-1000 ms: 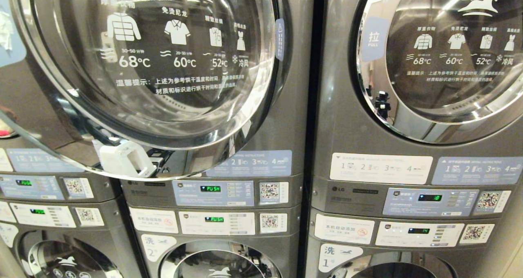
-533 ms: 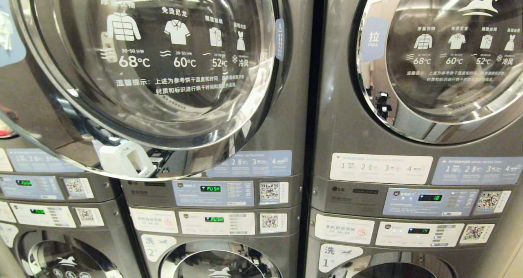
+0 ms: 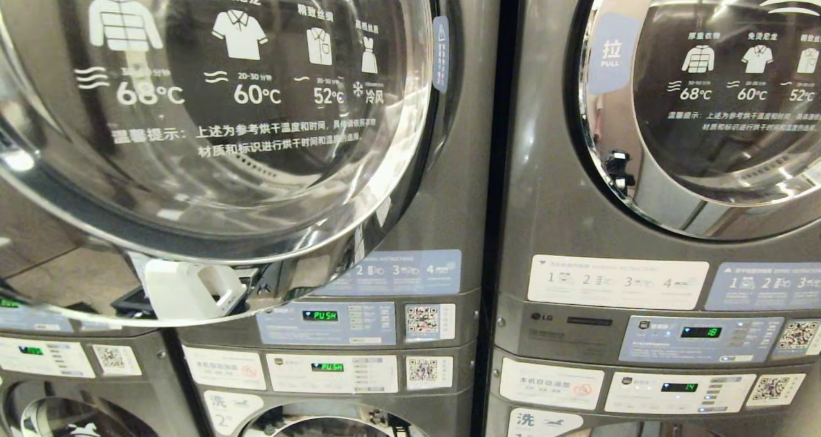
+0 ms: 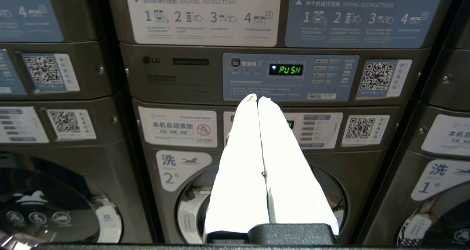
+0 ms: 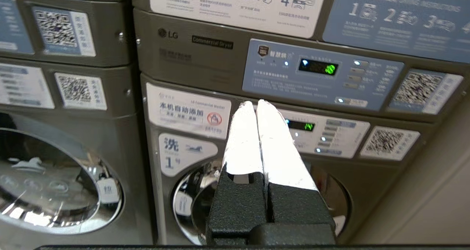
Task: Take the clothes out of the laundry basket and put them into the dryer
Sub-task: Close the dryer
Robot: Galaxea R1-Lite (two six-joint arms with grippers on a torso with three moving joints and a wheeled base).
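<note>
A: What stands before us, from left to right?

B: We face stacked grey machines. On the left, the dryer door [image 3: 211, 122] hangs swung open toward us, its white latch [image 3: 183, 289] at the lower rim. To the right is a second dryer [image 3: 641, 167], door closed and marked "pull".

A: And our grippers?

B: The left gripper [image 4: 257, 97] is clenched on nothing, pointing at a control panel [image 4: 290, 77] reading "PUSH". The right gripper [image 5: 256, 103] is likewise pressed shut and empty, before the neighbouring machine's panel [image 5: 319, 73].

A: Where are the clothes?

B: No laundry basket or clothes show in any view. We judge that loading has not begun; next we must find the basket, open a gripper and grasp a garment.
</note>
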